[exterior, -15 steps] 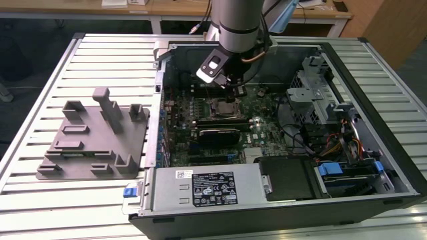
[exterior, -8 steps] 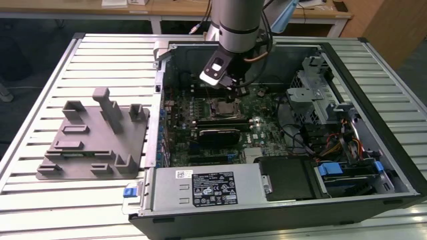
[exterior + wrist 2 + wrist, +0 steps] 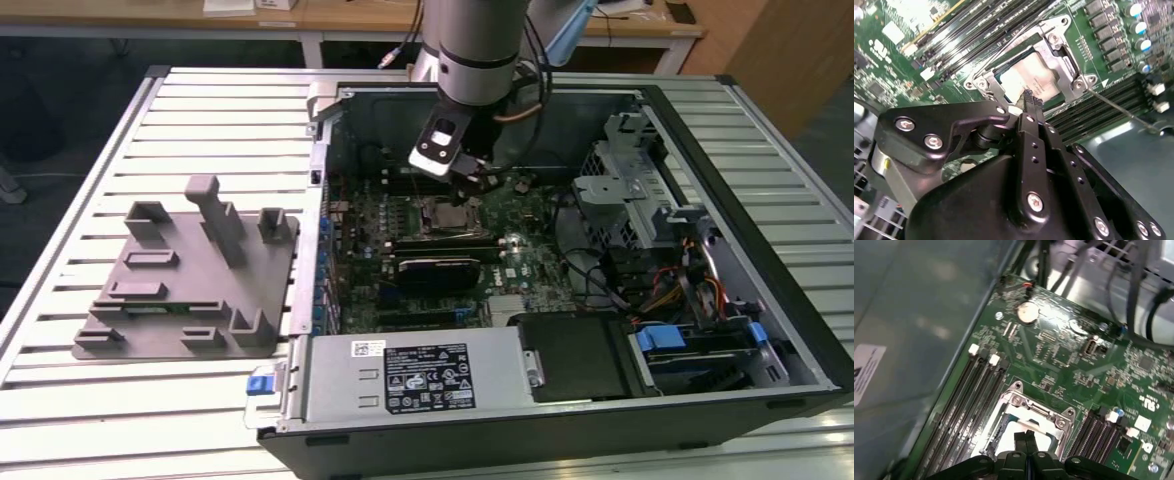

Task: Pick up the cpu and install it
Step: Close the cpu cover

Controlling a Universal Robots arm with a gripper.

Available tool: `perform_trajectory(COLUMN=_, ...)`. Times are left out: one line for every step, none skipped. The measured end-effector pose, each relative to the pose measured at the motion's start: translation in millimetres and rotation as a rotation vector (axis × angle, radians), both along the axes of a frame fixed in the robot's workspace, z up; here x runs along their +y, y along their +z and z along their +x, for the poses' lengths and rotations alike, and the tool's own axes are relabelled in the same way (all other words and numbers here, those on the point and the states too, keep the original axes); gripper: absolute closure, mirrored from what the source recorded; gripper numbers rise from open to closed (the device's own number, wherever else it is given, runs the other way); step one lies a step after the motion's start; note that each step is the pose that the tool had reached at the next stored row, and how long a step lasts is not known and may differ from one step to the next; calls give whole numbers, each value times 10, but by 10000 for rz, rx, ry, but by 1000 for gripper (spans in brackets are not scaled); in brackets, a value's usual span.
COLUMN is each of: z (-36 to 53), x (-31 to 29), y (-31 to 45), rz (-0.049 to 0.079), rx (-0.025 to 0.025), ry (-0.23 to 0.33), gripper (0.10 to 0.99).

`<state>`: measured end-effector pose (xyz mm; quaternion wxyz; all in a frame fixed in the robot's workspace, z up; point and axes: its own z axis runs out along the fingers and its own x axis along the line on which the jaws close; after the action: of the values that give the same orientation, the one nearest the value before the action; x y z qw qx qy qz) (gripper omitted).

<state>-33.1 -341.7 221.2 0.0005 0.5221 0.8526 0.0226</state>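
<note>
The cpu lies flat in the motherboard socket, its silver top showing through the metal socket frame. In the first wrist view the cpu sits inside the same frame. My gripper hangs just above the cpu's edge, with its black fingers pressed together and nothing between them. In the first wrist view the fingertips meet over the socket. In the exterior view the gripper hovers inside the open computer case, a little above the socket.
A thin metal lever juts from the socket frame. Memory slots run beside the socket. A grey fixture plate lies on the slatted table at the exterior view's left. Drive cages and cables crowd the case at its right.
</note>
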Motion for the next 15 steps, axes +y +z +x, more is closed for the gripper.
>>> perform_trajectory(z=0, x=0, y=0, rz=0, rx=0, ry=196, gripper=980)
perform_trajectory(z=0, x=0, y=0, rz=0, rx=0, ry=377, gripper=980)
perform_trajectory(z=0, x=0, y=0, rz=1, rx=0, ry=556, gripper=980)
perform_trajectory(z=0, x=0, y=-1, rz=1, rx=0, ry=736, gripper=980)
perform_trajectory(z=0, x=0, y=-1, rz=0, rx=0, ry=915, gripper=980)
perform_trajectory(z=0, x=0, y=-1, rz=0, rx=0, ry=1096, gripper=980)
perform_trajectory(z=0, x=0, y=-1, rz=0, rx=0, ry=1275, gripper=980)
perform_trajectory(z=0, x=0, y=-1, rz=0, rx=0, ry=1454, gripper=980)
perform_trajectory(z=0, x=0, y=-1, rz=0, rx=0, ry=1652, gripper=980)
perform_trajectory(z=0, x=0, y=-1, rz=0, rx=0, ry=1830, gripper=980)
perform_trajectory(z=0, x=0, y=-1, rz=0, rx=0, ry=2011, gripper=980)
perform_trajectory(z=0, x=0, y=-1, rz=0, rx=-1, ry=2191, gripper=980)
perform_trajectory(z=0, x=0, y=-1, rz=0, rx=0, ry=2371, gripper=980)
perform_trajectory(z=0, x=0, y=-1, rz=0, rx=0, ry=2545, gripper=980)
perform_trajectory(z=0, x=0, y=-1, rz=-1, rx=0, ry=2741, gripper=980)
